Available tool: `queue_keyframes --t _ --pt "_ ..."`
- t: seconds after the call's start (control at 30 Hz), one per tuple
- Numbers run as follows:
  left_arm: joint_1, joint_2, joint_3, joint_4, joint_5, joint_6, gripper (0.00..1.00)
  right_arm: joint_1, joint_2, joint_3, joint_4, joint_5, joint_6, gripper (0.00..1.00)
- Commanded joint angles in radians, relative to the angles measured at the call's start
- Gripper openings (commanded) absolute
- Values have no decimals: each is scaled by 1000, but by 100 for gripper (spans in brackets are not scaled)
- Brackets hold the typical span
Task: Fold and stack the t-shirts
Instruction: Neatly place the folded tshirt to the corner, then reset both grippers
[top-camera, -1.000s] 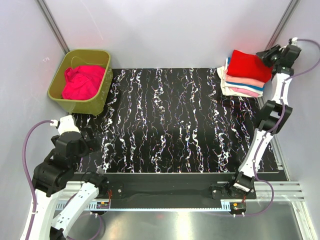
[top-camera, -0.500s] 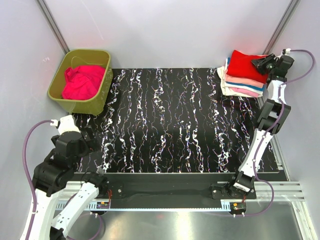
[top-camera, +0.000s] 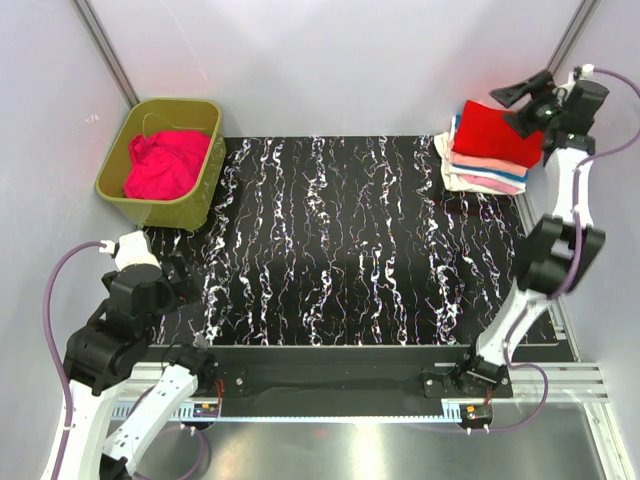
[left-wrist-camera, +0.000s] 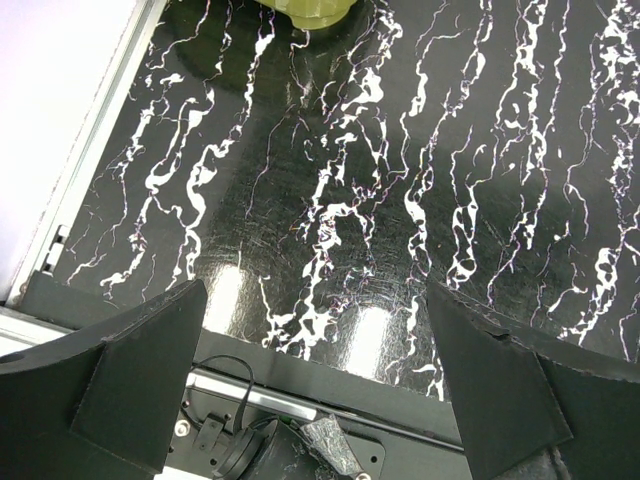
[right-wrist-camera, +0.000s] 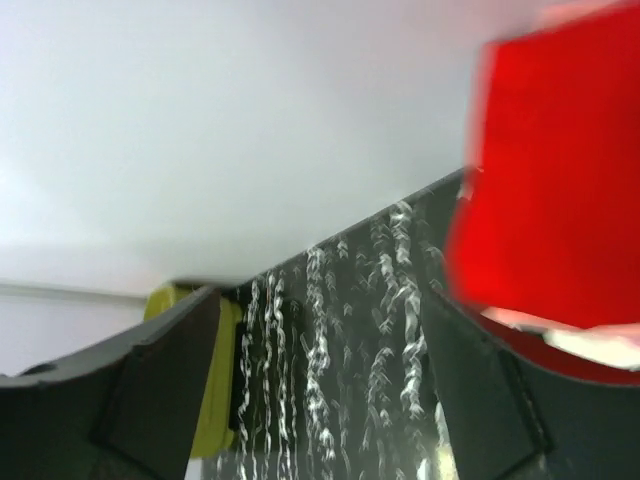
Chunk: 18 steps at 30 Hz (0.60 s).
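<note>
An olive-green tub (top-camera: 162, 212) stands at the far-left corner of the black tabletop (top-camera: 350, 250) (veined white).

A black, white-veined bench (top-camera: 350, 250) carries an olive tub (top-camera: 165, 212) at its far left corner and a shirt stack (top-camera: 490, 152) at its far right corner.

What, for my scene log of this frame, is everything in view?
red t-shirt: one, bright red, folded, on top of the stack at the far right corner.
folded t-shirts: several, pink, blue, peach and white, stacked under the red one.
magenta-pink t-shirt: one, crumpled inside the tub.
tub: one, olive-green, far left corner.
table: one, black with white marbling.
left gripper: open, empty, over the near left of the table.
right gripper: open, empty, raised beside the stack.
</note>
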Motion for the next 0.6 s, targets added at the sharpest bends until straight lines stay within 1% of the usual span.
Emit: queue_keyframes --t 0.0,0.03,0.07,0.1,0.13,0.17,0.2,0.23,0.3,0.37,0.4,0.47,0.5,0.57 --pt "4 -20 2 48 13 17 99 175 -373 -321 107 132 -130 90" --pt "4 -23 -1 49 14 17 99 244 -477 -400 130 156 -141 92" --pt "4 -28 -1 49 16 18 99 282 -525 -480 181 208 -130 93" --pt "4 -26 -1 49 17 18 99 313 -570 -653 227 225 -75 95" --pt "4 -26 -1 51 19 20 99 371 -637 -748 297 235 -41 96" --pt "4 -25 -1 51 20 23 99 394 -657 -834 362 238 -11 99" --pt "4 -21 -3 52 26 24 99 430 -670 -953 432 227 11 100" --pt "4 -20 -4 57 32 27 99 459 -680 -985 422 226 6 100" --pt "4 -23 -6 62 45 36 99 543 -688 -1043 324 256 -38 100" --pt "4 -35 -6 60 45 35 99 582 -731 -1101 293 293 -92 100" --pt "4 -40 -6 59 43 36 99 608 -749 -1181 325 301 -93 100" --pt "4 -47 -7 58 42 35 99 625 -788 -1258 364 286 -81 100" --pt "4 -51 -7 58 43 35 99 647 -797 -1322 380 287 -76 100" --pt "4 -46 -7 59 43 36 99 669 -788 -1367 378 270 -55 100"
